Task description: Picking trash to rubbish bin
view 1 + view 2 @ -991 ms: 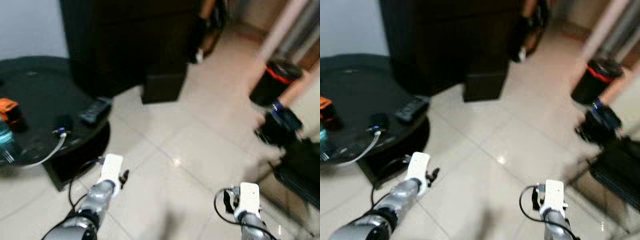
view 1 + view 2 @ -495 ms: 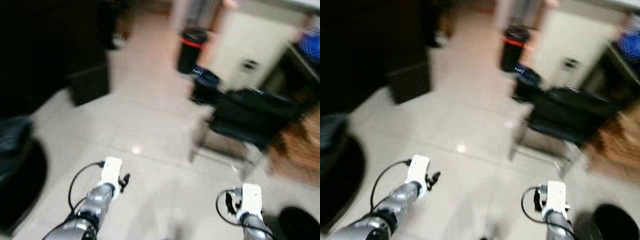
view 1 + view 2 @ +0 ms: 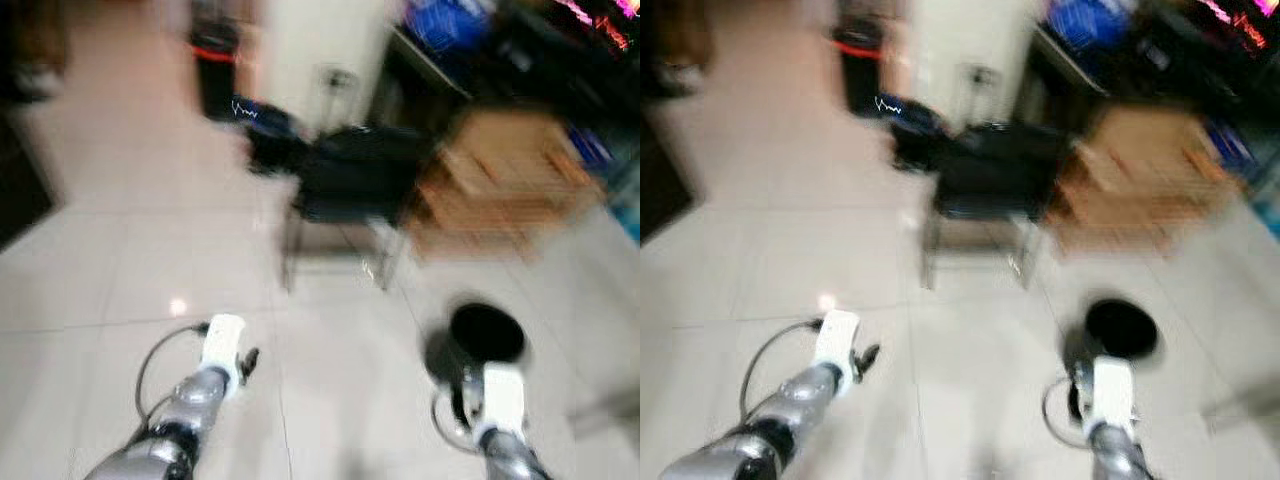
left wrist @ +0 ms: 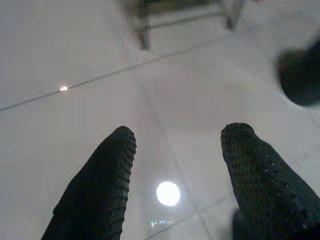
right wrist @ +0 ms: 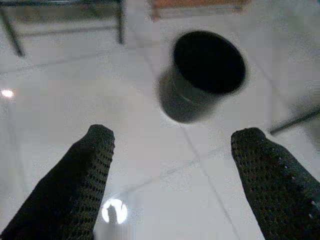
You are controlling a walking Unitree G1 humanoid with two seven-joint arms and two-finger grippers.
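Head views have swung to the robot's right since half a second ago — only a corner of the dark cabinet is left at the left edge, and the black rubbish bin [image 3: 480, 340], then just a sliver at the bottom right corner, now stands in full on the pale tiled floor [image 3: 100, 260], just ahead of the right arm. Everything is smeared by the turn. Beyond it a black chair [image 3: 355, 180] on thin metal legs stands beside blurred cardboard boxes [image 3: 500, 175], with a second black bin with a red band [image 3: 215, 65] far back.

Right wrist view gives what the head cannot: the right gripper [image 5: 172, 175] with its fingers spread wide and nothing between them, and the bin seen sharply — round, dark, open-mouthed, upright. Left wrist view shows the left gripper [image 4: 175, 165] likewise spread over bare tile, a chair leg ahead.
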